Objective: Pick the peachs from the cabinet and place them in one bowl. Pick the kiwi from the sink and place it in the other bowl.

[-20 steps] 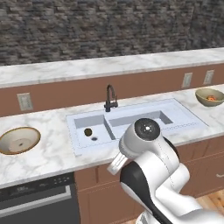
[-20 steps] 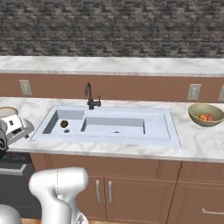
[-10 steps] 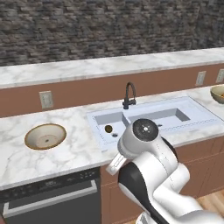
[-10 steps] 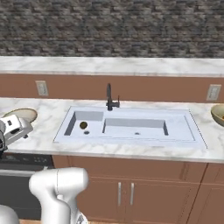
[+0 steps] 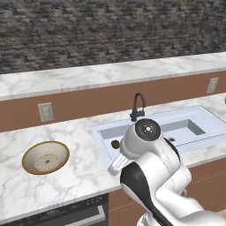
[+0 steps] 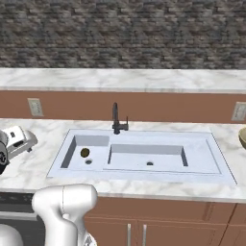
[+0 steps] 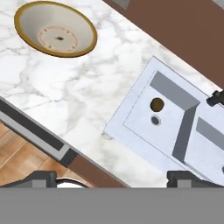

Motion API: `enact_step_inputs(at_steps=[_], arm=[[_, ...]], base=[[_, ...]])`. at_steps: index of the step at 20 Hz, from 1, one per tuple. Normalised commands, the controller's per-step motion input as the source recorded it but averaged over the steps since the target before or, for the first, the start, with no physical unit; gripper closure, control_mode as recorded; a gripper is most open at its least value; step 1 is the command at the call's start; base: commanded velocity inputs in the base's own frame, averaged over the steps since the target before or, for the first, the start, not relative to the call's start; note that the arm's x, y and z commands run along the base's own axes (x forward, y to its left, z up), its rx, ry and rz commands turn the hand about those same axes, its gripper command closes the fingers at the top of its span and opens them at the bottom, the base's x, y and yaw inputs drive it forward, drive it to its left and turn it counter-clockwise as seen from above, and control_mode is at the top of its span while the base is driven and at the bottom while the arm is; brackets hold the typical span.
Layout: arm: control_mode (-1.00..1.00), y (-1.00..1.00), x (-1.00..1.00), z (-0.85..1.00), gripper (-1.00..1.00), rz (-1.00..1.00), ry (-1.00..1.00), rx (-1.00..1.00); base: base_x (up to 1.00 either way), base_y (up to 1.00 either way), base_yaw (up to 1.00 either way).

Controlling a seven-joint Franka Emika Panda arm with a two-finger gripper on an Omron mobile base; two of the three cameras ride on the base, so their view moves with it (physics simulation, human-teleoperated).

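Just now the kiwi (image 7: 157, 104) is lying in the left compartment of the sink (image 6: 211, 158) beside its drain, its long axis unclear, while the jaws are standing wide, holding nothing, above the surface (image 5: 79, 172).

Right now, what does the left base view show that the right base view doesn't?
Left base view alone: the shallow brown-rimmed bowl on the counter, left of the sink. Right base view alone: the open gripper over the counter at the left edge, and both sink drains. Shared: sink, black faucet, kiwi in the small left basin.
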Motion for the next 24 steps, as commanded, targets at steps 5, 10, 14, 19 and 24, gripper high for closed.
enact_step_inputs(at_steps=[5, 10, 14, 19, 24], arm=[[1.0, 0.0, 0.0, 0.0, -1.0, 0.0, 0.0, 0.0], [1.0, 0.0, 0.0, 0.0, -1.0, 0.0, 0.0, 0.0], [1.0, 0.0, 0.0, 0.0, -1.0, 0.0, 0.0, 0.0], [1.0, 0.0, 0.0, 0.0, -1.0, 0.0, 0.0, 0.0], [-1.0, 0.0, 0.19, 0.0, -1.0, -0.03, 0.0, 0.0]], base=[[0.15, 0.18, -0.03], [-0.24, 0.43, -0.01], [-0.12, 0.28, -0.01], [0.0, 0.0, 0.0], [0.0, 0.0, 0.0]])
